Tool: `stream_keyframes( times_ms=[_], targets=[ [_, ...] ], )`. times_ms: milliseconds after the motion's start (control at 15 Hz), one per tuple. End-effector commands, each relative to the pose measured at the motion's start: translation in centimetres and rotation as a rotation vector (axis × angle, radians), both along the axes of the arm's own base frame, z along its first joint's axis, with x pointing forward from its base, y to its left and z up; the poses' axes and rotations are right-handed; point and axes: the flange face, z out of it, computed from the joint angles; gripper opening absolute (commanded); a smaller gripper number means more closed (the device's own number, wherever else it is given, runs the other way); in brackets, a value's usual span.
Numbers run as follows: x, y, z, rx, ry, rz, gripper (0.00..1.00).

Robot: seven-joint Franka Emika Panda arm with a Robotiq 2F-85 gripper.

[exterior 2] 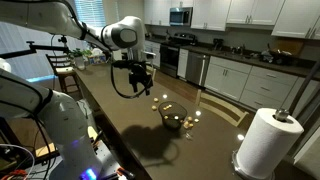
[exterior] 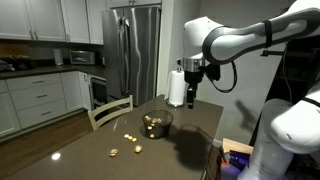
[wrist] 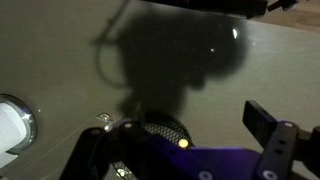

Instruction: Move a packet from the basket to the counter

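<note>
The small round dark basket [exterior: 156,123] stands on the dark brown counter [exterior: 90,160], and both show again in an exterior view, basket [exterior 2: 175,115] and counter [exterior 2: 130,130]. Small pale packets lie in the basket and a few packets [exterior: 128,138] lie loose on the counter near it. My gripper [exterior: 191,92] hangs in the air above the counter, to one side of the basket and apart from it [exterior 2: 140,82]. In the wrist view the jaws [wrist: 180,122] are spread with nothing between them, and the mesh basket [wrist: 165,128] shows partly behind the gripper body.
A white paper-towel roll [exterior: 177,88] stands upright on the counter near the basket [exterior 2: 266,142] and shows at the wrist view's edge [wrist: 10,125]. A pale chair [exterior: 110,110] stands at the counter's side. White cabinets and a steel fridge [exterior: 135,50] are behind.
</note>
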Motion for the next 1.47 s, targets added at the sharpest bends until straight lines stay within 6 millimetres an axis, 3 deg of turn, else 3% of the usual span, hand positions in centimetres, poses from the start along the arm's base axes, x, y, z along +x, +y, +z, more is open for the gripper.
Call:
stream_keyframes(
  times_ms=[0, 533, 1067, 1400],
  targets=[
    [0.0, 0.0, 0.0, 0.000, 0.001, 0.000, 1.00],
    [0.5, -0.3, 0.1, 0.007, -0.010, -0.001, 1.00],
    [8.2, -1.4, 0.4, 0.068, -0.114, 0.044, 1.00],
    [13.4, -1.4, -1.6, 0.146, -0.079, 0.064, 1.00]
  ],
)
